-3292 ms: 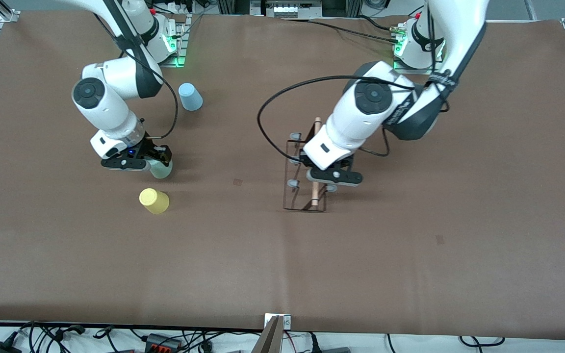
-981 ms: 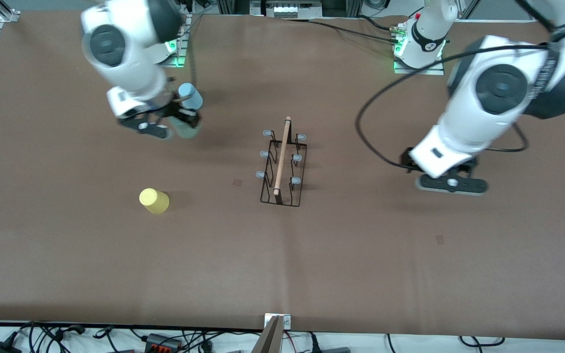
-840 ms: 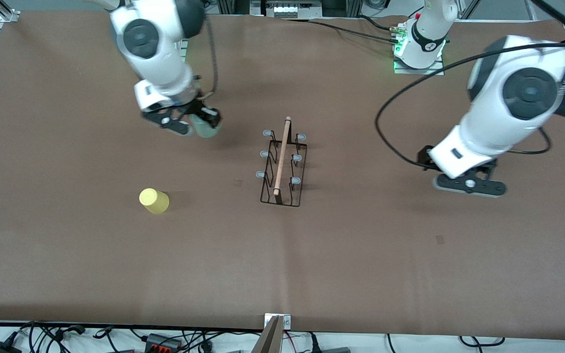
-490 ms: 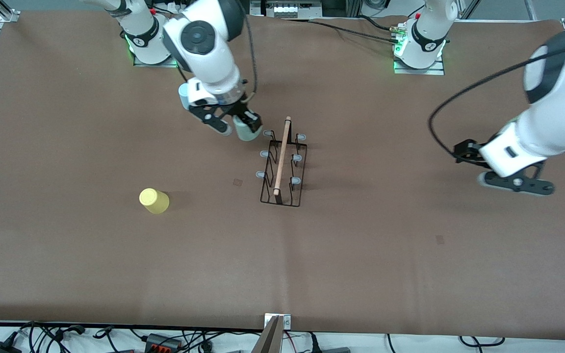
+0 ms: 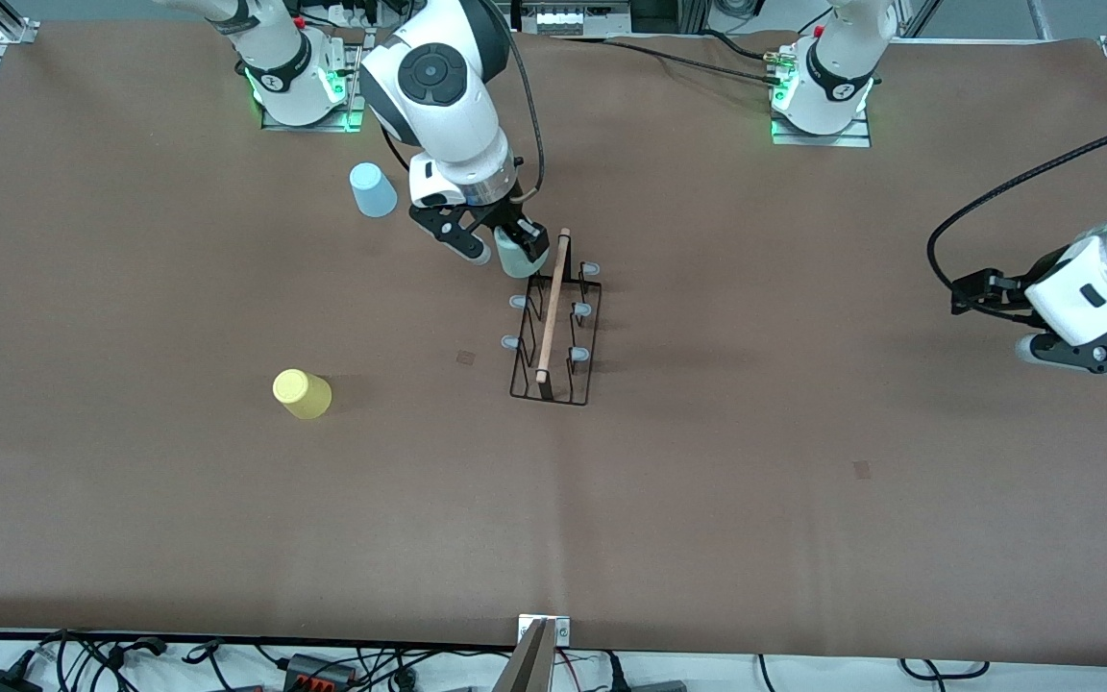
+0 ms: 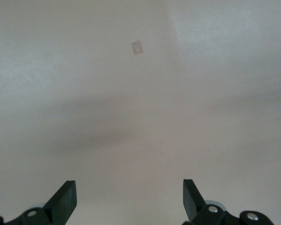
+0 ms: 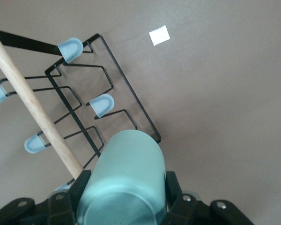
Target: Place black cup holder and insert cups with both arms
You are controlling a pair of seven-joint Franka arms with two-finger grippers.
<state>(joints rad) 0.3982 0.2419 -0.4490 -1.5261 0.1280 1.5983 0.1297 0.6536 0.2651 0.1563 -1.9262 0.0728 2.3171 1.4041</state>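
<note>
The black cup holder (image 5: 553, 327) stands upright mid-table, its wooden rod (image 5: 552, 306) on top and pale-blue-tipped pegs at both sides; it also shows in the right wrist view (image 7: 84, 108). My right gripper (image 5: 505, 248) is shut on the mint-green cup (image 5: 516, 258) and holds it over the holder's end nearest the robot bases; the cup shows in the lower middle of the right wrist view (image 7: 124, 180). The yellow cup (image 5: 301, 394) and the light blue cup (image 5: 373, 189) stand upside down toward the right arm's end. My left gripper (image 5: 1082, 348) is open and empty over bare table, as the left wrist view (image 6: 129, 201) shows.
The brown mat (image 5: 707, 481) covers the table. A small pale square mark (image 5: 465, 357) lies beside the holder. Both arm bases (image 5: 294, 72) stand along the edge farthest from the front camera. Cables lie along the nearest edge.
My right gripper has carried the mint-green cup from the right arm's end to over the holder's end. My left gripper has let go of the holder and drawn away toward the left arm's end.
</note>
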